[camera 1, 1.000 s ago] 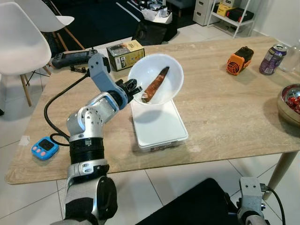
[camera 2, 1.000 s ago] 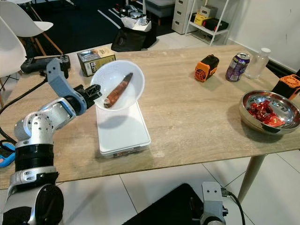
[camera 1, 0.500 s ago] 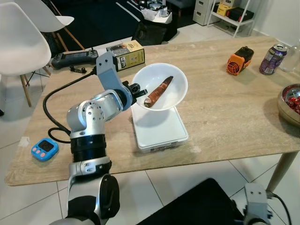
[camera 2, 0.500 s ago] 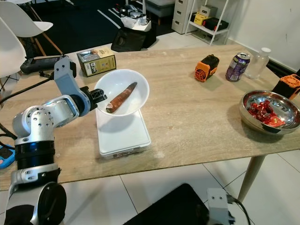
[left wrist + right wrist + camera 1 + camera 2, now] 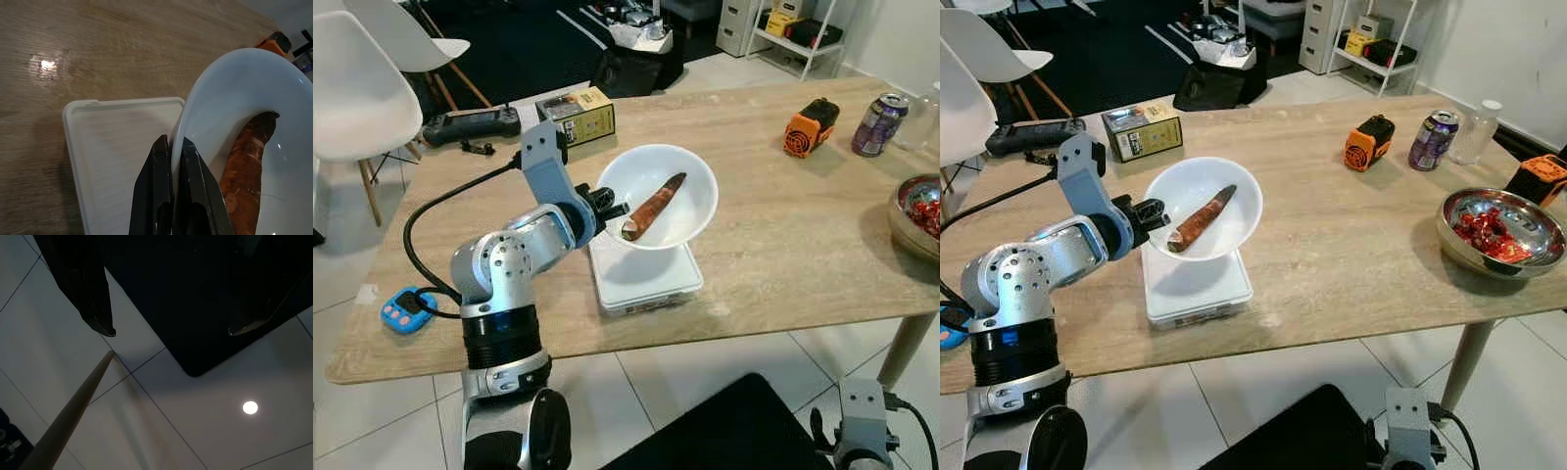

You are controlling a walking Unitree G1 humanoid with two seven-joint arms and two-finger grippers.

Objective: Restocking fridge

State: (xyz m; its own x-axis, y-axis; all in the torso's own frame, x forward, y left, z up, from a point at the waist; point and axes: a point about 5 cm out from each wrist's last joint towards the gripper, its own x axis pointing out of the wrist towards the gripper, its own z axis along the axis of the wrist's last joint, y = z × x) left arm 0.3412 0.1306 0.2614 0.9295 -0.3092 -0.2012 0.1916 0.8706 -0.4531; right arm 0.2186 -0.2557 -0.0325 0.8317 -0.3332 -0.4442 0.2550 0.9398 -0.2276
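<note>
Bowl [image 5: 671,196], white and rigid, is riding above the white container [image 5: 646,279] near the worktop [image 5: 783,235] centre. The left gripper [image 5: 172,147] fingers are pinching its rim at nine o'clock. The loose sweet potato [image 5: 654,206] is probably making it lopsided and slippery. The right gripper [image 5: 171,330], idle, is hanging spread.

The white bowl [image 5: 671,196] hides the far part of the flat white container [image 5: 646,279] beneath it; the left gripper [image 5: 172,147] covers a strip of the bowl's rim, and the wrist picture cuts off the bowl's far side and the lower end of the brown root [image 5: 247,161]; at the table's right edge, the steel bowl [image 5: 918,211] is cut by the frame; print on the box [image 5: 578,115] and the can [image 5: 873,124] is too small to read.
</note>
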